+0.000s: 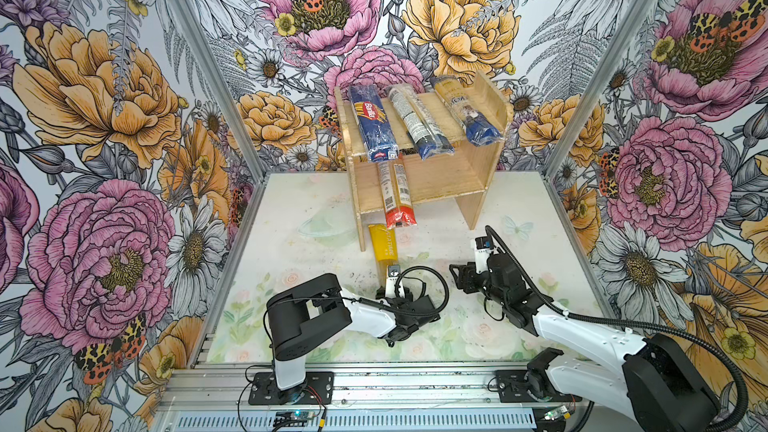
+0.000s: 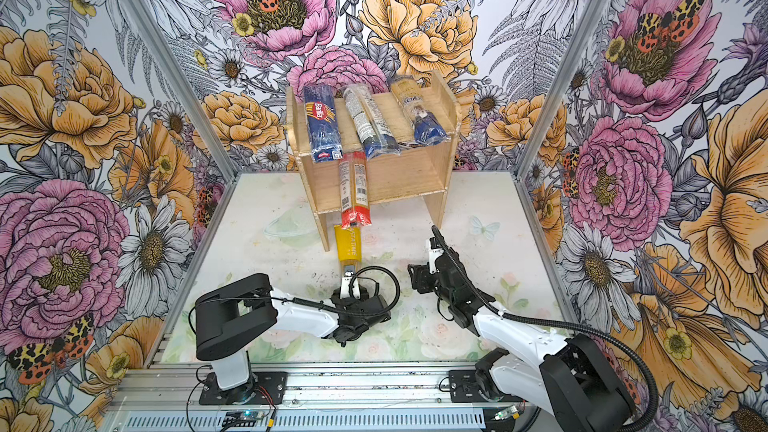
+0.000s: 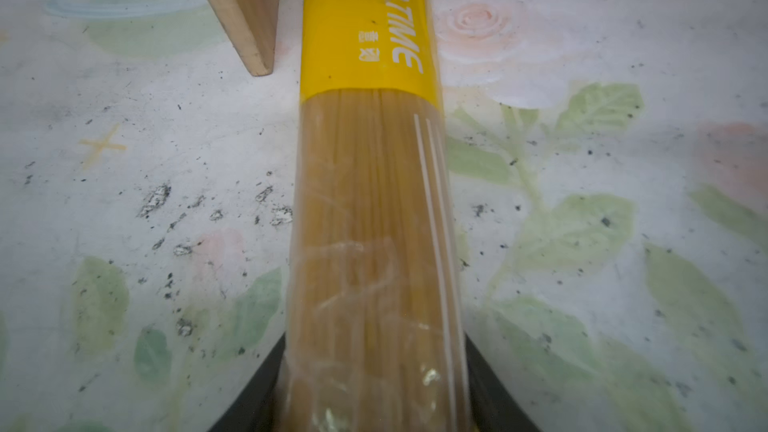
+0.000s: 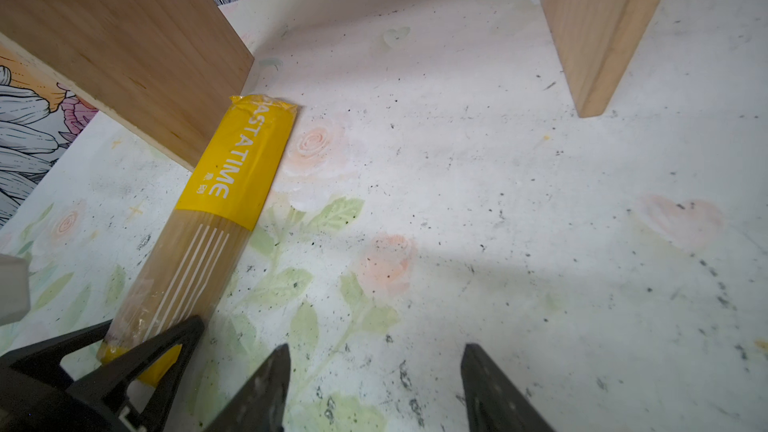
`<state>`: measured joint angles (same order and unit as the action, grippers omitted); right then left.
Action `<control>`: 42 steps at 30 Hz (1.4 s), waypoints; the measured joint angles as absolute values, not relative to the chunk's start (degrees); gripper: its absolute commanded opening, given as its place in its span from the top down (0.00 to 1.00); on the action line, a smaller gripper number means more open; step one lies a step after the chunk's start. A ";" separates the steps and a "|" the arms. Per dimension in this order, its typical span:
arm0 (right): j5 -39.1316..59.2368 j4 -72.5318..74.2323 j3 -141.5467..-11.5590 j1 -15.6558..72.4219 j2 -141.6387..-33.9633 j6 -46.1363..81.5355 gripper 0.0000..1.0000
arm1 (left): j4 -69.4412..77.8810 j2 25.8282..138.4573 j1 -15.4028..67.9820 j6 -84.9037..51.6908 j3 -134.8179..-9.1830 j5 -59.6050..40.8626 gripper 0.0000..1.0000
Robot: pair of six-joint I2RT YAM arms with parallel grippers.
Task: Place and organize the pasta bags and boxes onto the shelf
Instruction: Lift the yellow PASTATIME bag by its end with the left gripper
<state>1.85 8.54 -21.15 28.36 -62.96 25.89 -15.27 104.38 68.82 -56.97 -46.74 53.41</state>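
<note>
Floral-print desk, scuffed, w/ light wood two-tier shelf standing at rear centre. On top tier, side by side, front to back: dark blue Barilla pack at left, clear/blue pack w/ white label in middle, yellow-and-blue pack at right by side panel; front ends of all three poking past the edge. On lower tier, left part: red-ended pack, red end overhanging the front. Flat on desk just in front, lengthwise toward shelf: yellow-ended pack, far yellow end just beside foot of shelf's left panel. Near end of it pinched in left tool, black fingers pressed to both sides. Right tool near, to the right, low over bare desk, jaws spread, nothing between.
</note>
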 measured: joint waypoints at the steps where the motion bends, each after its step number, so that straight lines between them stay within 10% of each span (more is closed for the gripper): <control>1: 1.91 8.36 -21.15 28.05 -62.96 25.89 0.33 | -15.79 104.36 69.36 -56.40 -47.07 53.39 1.00; 42: 4.16 -0.75 -21.10 17.17 -60.82 30.63 0.35 | -18.24 86.48 72.88 -34.09 -51.44 39.29 1.00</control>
<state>4.16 -0.75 -21.10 17.17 -60.82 30.63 -18.24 86.48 72.88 -34.09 -51.44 39.29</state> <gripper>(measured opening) 0.647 0.460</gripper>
